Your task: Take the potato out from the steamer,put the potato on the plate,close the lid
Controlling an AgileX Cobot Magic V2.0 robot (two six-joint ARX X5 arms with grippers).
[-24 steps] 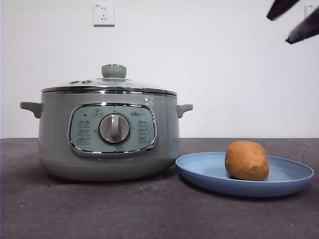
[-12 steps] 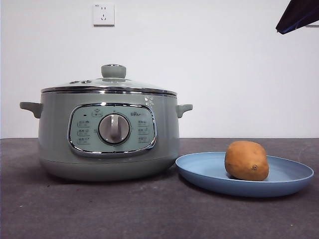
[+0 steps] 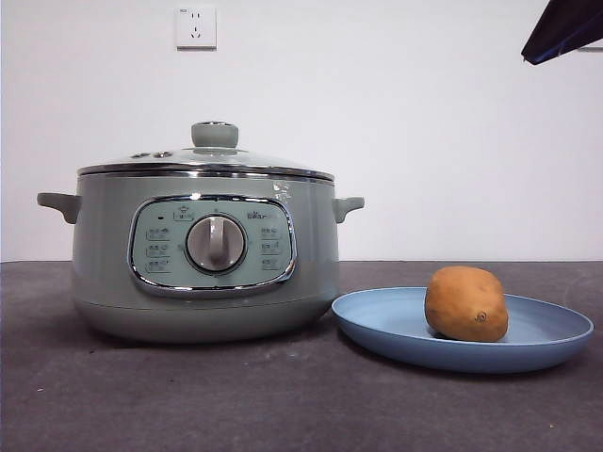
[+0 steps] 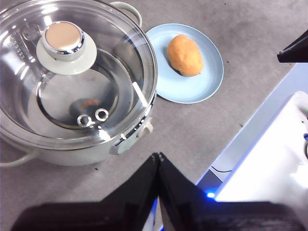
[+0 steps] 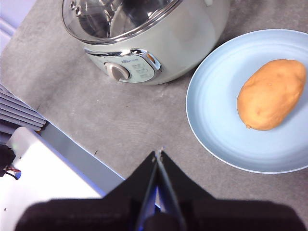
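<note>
The brown-orange potato lies on the light blue plate, to the right of the sage-green steamer. The glass lid with its green knob sits closed on the steamer. The potato, plate and lid also show in the left wrist view, where my left gripper is shut and empty, held high and away from the pot. My right gripper is shut and empty, high above the table edge near the plate and potato. A dark arm tip shows at the top right corner.
A wall socket sits on the white wall behind the steamer. The dark grey table top runs in front of the pot. A white and blue base edge lies beside the table in the wrist views.
The arm at the top right has closed its jaws; one second ago two dark jaw tips showed there, now only one dark tip. The pot, lid, plate and potato have not moved.
</note>
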